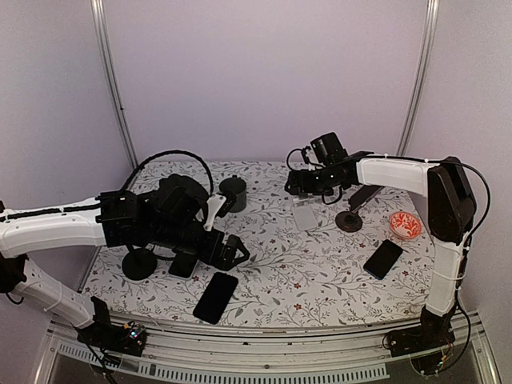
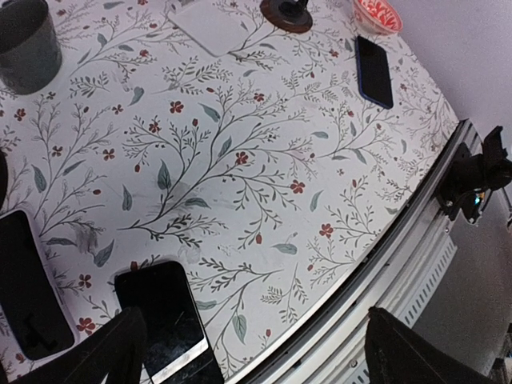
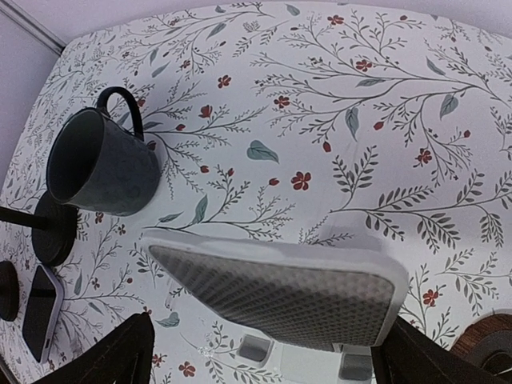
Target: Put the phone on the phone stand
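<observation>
Black glossy phone point(image 1: 216, 297) flat on floral-print table point(image 1: 288, 276) | we see left gripper point(image 1: 238, 253) spread, seemingly well above it | right gripper point(image 1: 298, 186) spread.

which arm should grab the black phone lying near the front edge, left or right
Left. The open left gripper hangs well above that black phone, which shows right by its fingers in the left wrist view. The right gripper is open too, but sits far off, over a white slab.

Left arm point(image 1: 48, 226) and right arm point(image 1: 396, 171) had white shells, black joints, black cables; left end effector point(image 1: 238, 254) and right end effector point(image 1: 296, 186) were black.
</observation>
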